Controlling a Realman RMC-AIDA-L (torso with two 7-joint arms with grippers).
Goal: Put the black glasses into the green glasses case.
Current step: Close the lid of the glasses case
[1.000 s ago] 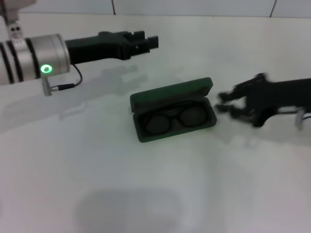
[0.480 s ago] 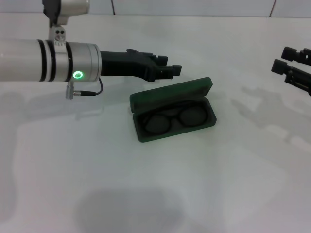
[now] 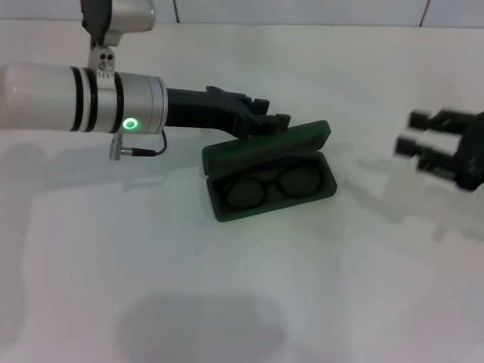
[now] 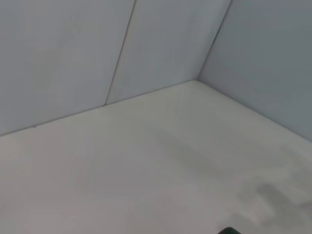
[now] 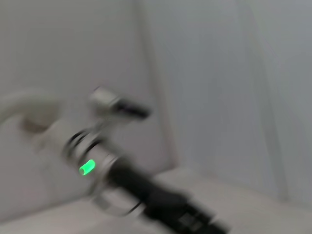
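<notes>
While black glasses point(image 3: 274, 187) lie in the green glasses case point(image 3: 261, 145), left hand point(image 3: 274, 123) is part open beside its lid.

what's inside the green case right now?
The black glasses lie in the open green case, lenses side by side. Their temple arms can't be made out against the dark lining. The left gripper is at the lid's back edge.

Obscured, cropped and blurred items

Left gripper point(image 3: 274, 123) fingertips overlap the case point(image 3: 270, 172) lid's 11 o'clock edge; contact cannot be told. Right gripper point(image 3: 425, 144) is blurred, its arm cut off at the 3 o'clock edge. Glasses point(image 3: 272, 186) temples are lost against the dark interior. Left wrist view catches only a green sliver point(image 4: 229, 230) at 6 o'clock. Right wrist view is motion-smeared throughout.
</notes>
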